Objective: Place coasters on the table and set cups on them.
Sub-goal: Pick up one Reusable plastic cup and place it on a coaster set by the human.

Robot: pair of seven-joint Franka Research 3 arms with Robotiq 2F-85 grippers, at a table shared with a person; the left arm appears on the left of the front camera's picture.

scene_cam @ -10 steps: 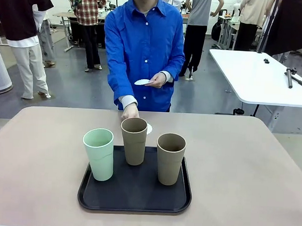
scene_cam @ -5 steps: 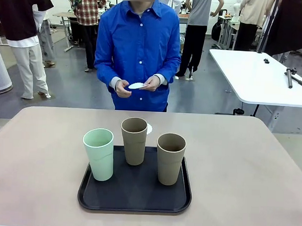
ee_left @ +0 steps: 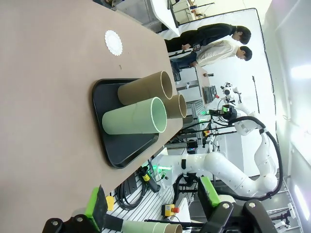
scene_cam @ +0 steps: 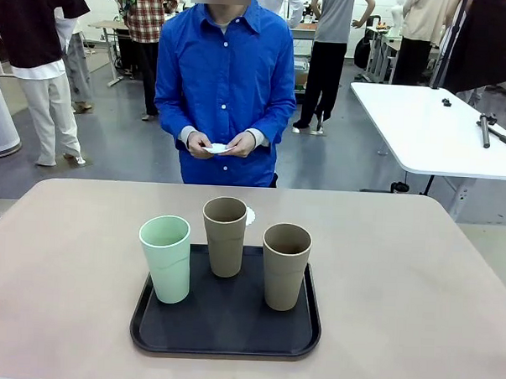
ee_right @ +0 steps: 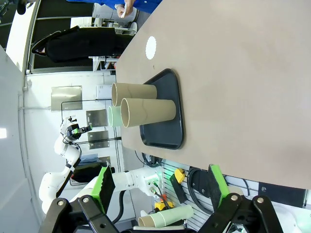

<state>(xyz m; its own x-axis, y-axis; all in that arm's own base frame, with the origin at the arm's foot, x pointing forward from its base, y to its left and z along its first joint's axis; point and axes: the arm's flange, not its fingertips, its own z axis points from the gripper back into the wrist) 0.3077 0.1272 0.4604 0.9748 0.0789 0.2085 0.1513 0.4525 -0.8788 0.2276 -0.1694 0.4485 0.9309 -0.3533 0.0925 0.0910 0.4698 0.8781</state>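
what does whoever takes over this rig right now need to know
Left end effector: open, empty, well clear of the cups.
Right end effector: open, empty, also clear.
Cups: the mint cup and two tan cups stand upright on the black tray.
Done: one coaster lies on the table just beyond the tray, behind the middle cup.
The person's hands hold a white disc at waist height; how many discs is unclear.
Left: lay the other coasters, then set each cup on one. No cup is on a coaster yet.
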